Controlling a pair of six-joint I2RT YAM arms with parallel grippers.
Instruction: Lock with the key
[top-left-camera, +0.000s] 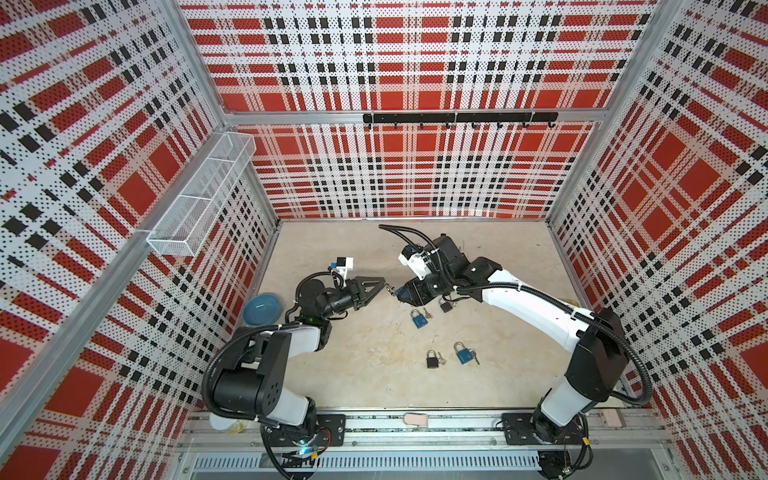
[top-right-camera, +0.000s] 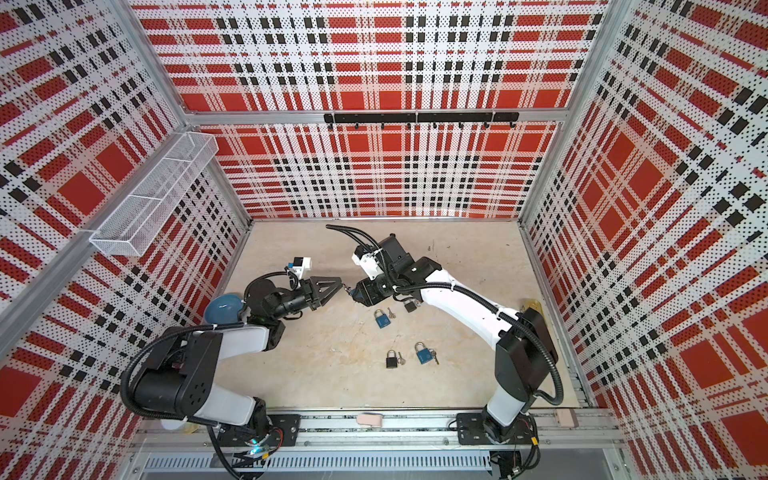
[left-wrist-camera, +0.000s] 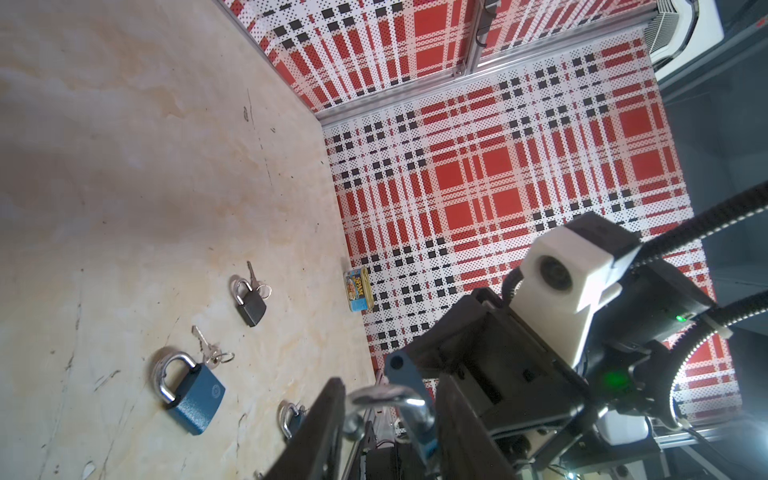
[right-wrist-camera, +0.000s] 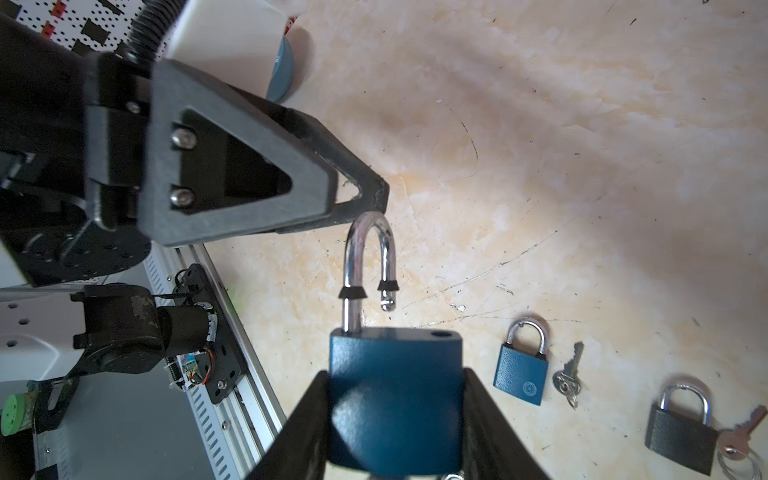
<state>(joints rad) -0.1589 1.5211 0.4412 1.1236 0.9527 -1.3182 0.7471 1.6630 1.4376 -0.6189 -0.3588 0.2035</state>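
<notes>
One blue padlock (right-wrist-camera: 395, 399) hung above the table (top-left-camera: 353, 374), clamped by its body in your right gripper (top-left-camera: 402, 293), its shackle (right-wrist-camera: 369, 249) standing open; your left gripper (top-left-camera: 381, 286) straddled the shackle's bend, and whether its jaws pinched it I cannot tell. Four other padlocks (top-left-camera: 419, 320) lay on the table beside their keys (right-wrist-camera: 570, 376).

A robotics lab test cell: aluminium framing (top-left-camera: 291, 118) holds plaid perforated wall panels (top-left-camera: 415, 178) around a beige tabletop (top-left-camera: 374, 374); a left arm (top-left-camera: 257, 374) and right arm (top-left-camera: 536, 307) are bolted to a rail (top-left-camera: 457, 432) along the frame's bottom.
</notes>
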